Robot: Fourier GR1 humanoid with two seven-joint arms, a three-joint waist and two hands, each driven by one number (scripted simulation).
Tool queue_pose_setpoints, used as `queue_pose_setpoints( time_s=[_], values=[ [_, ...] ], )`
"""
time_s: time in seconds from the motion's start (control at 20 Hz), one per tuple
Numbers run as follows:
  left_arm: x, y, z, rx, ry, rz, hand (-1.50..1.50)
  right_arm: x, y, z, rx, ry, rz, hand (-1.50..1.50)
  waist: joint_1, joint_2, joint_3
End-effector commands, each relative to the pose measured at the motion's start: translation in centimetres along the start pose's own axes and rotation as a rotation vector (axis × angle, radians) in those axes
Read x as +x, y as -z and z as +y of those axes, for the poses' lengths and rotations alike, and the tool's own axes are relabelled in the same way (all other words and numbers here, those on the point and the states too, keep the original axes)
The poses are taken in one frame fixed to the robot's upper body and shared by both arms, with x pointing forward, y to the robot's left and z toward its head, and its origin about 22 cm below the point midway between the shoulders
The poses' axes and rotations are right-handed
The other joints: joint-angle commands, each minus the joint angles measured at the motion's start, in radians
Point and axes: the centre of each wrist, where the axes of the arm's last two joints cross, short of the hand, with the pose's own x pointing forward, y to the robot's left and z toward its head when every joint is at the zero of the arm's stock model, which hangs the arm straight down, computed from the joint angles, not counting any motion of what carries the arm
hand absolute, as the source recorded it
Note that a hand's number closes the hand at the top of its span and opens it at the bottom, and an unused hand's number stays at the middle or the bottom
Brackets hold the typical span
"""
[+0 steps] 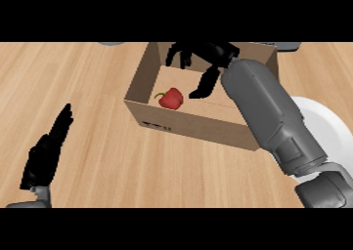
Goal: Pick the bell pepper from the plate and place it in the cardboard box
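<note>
A light wooden table [99, 97] with lengthwise grain fills the frame. An open cardboard box [193, 124] stands on it just right of centre toward the top. A white plate [327, 127] lies at the right edge, just beside the box's lower right corner.

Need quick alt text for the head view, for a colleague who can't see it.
A red bell pepper lies inside the open cardboard box, with the right hand open above it. A white plate shows right of the box; the left hand rests open at lower left.
</note>
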Motion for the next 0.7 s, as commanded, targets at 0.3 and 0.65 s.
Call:
queue_pose_setpoints(
  time_s=[0.3,0.65],
  values=[
    [0.6,0.4,-1.3,-0.009,0.011,-0.006,0.00,-0.2,1.4,2.1,-0.160,0.291,-0.031,-1.50,0.007,0.004,0.001],
    [1.4,0.3,-0.2,-0.020,0.012,-0.035,0.00,-3.0,-2.1,-3.1,-0.377,0.560,-0.025,-1.50,0.030,0.012,0.001]
  ],
)
